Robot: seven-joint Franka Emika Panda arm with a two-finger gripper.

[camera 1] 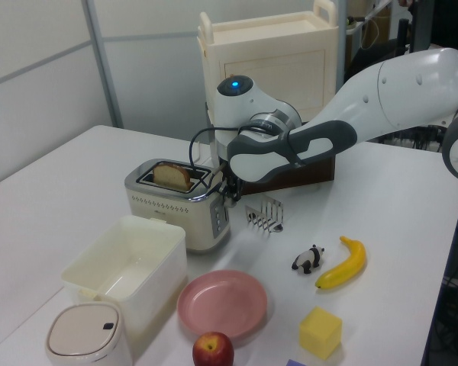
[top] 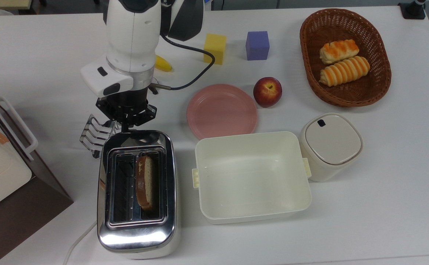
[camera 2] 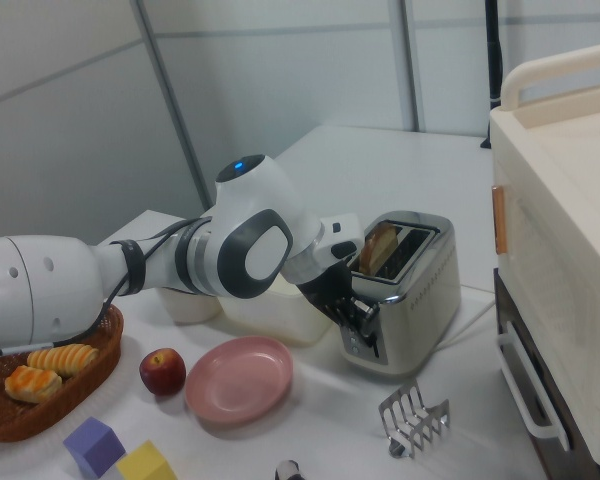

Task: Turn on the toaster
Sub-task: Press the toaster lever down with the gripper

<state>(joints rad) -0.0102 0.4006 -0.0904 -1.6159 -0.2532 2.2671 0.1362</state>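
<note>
The chrome two-slot toaster stands at the front left of the table in the top view, with a slice of bread sticking up out of one slot. My gripper is at the toaster's far end, pointing down against the end face with the controls, fingers together. In the left view the gripper presses at the right end of the toaster. In the right view the gripper is on the front face of the toaster, below the bread.
A wire toast rack stands just beside the gripper. A cream tub, pink plate, apple, lidded canister and bread basket lie to the top view's right. A boxy appliance stands at the top view's left.
</note>
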